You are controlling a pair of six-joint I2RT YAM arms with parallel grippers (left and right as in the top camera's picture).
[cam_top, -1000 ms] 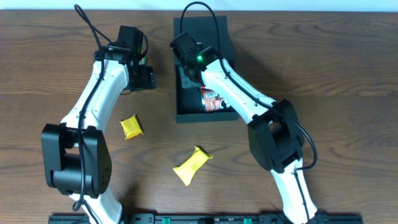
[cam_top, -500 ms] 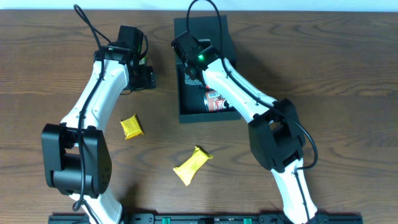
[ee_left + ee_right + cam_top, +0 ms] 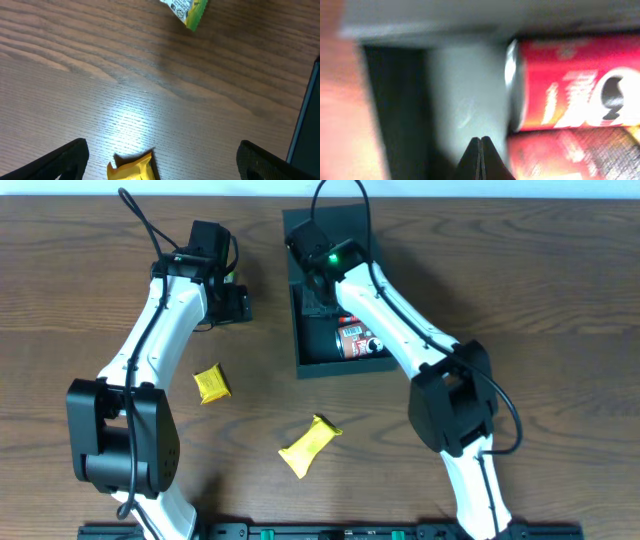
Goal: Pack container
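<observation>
While the right tool (image 3: 317,292) sits down inside the container (image 3: 340,368), that box has slid a little toward three o'clock across the table (image 3: 540,300) and twisted slightly, its near edge now lying further right than a second ago. The right arm has also moved mainly toward three o'clock, along with the box. The wrist view shows this tool (image 3: 480,146) with its fingers pressed together on nothing, close to the grey inner wall (image 3: 465,90), with a red snack can (image 3: 570,80) lying at about two o'clock from the tips. Seen from above, that can (image 3: 352,340) rests near the box's five o'clock corner.

The left tool (image 3: 236,304) has not stirred. It hangs spread wide and empty over bare wood at nine o'clock of the box (its wrist view shows both fingers well apart). One yellow packet (image 3: 210,384) and a second yellow packet (image 3: 308,445) lie where they were, out on the table toward seven o'clock of the box.

My reading: the shut tool is shoving the box rather than loading it, so packing is only partly done. Both packets remain to go in, and the box now sits further from the left arm.
</observation>
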